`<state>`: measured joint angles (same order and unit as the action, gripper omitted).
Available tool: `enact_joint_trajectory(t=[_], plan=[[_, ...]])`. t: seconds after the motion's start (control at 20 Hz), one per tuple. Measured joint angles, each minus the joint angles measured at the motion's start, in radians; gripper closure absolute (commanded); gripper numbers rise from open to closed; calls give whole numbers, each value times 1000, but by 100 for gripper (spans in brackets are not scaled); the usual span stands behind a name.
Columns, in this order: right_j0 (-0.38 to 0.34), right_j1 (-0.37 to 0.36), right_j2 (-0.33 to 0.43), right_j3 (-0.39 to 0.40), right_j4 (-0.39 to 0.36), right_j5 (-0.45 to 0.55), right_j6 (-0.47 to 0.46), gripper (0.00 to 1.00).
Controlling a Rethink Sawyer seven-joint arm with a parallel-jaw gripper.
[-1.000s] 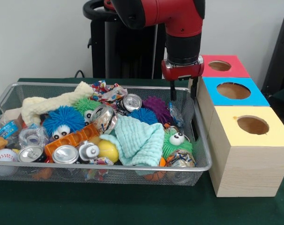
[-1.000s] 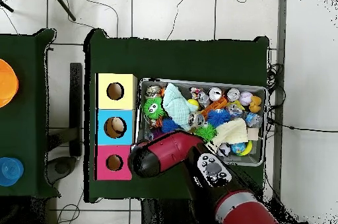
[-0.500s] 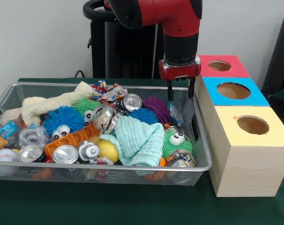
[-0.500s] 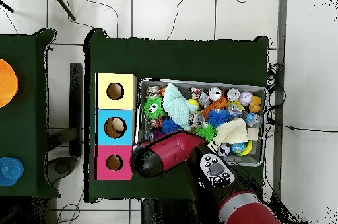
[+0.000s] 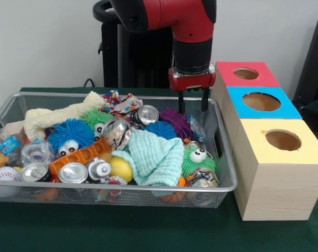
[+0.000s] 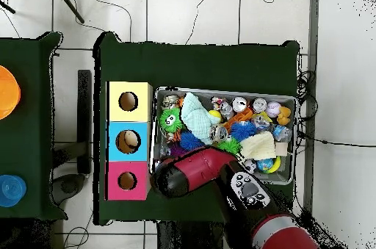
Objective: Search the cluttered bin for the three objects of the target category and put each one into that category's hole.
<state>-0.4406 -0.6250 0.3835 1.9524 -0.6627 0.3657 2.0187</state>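
My gripper [image 5: 192, 105] hangs open and empty over the back right corner of the wire bin [image 5: 148, 188], just above and right of a purple fuzzy ball [image 5: 175, 119]. The bin holds crushed cans [image 5: 147, 114], [image 5: 115, 131], [image 5: 73, 172], a blue fuzzy ball with eyes [image 5: 70, 135], a green fuzzy ball with eyes [image 5: 197, 159] and a mint cloth [image 5: 156, 156]. To the right stand three wooden boxes with holes: red top [image 5: 246, 73], blue top [image 5: 261, 101], yellow top [image 5: 283, 140]. In the overhead view the arm [image 6: 194, 172] hides the gripper.
A yellow ball [image 5: 121, 169], an orange block [image 5: 80, 156], a baseball [image 5: 4, 176] and a cream cloth [image 5: 59, 114] also lie in the bin. The boxes [image 6: 128, 141] stand tight against the bin's side [image 6: 220, 89]. A black pedestal stands behind.
The gripper has moved left, away from the red and blue boxes and further over the bin's back right corner. It stayed open and empty.
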Motion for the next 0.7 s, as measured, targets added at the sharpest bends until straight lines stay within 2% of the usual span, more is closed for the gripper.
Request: enact_joint_trajectory(t=[0.7], plan=[[-10, 43, 0, 0, -15, 0, 0, 0]])
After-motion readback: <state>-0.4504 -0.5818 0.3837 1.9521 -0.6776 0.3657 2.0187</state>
